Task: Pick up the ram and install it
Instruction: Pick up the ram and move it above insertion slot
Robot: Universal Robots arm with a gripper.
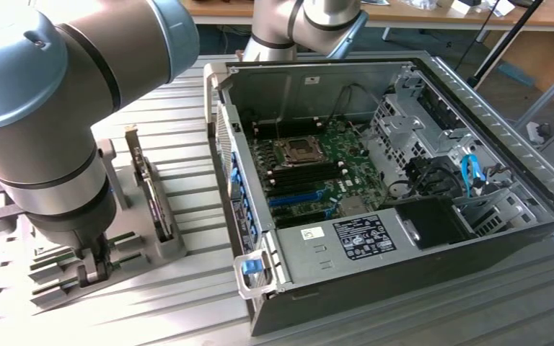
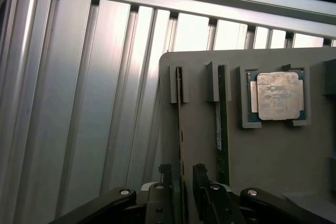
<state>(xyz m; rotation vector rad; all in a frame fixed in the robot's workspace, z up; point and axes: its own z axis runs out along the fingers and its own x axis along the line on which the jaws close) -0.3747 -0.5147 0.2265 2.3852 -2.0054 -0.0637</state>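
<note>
exterior view: the grey arm's gripper [image 1: 94, 268] is down at the grey slotted holder [image 1: 173, 246] on the ribbed metal bench [image 1: 190, 317], on the exterior view's left of the open black computer case [image 1: 402, 288].

wrist view: jaws apart, straddling the long, thin green ram stick [image 2: 180, 129], which stands edge-on in its holder slot. its twin [image 2: 223, 124] sits just beside it, with the square silver processor chip [image 2: 276, 95] further along. nothing is clamped yet, so pick-up and install both look left to do.
</note>
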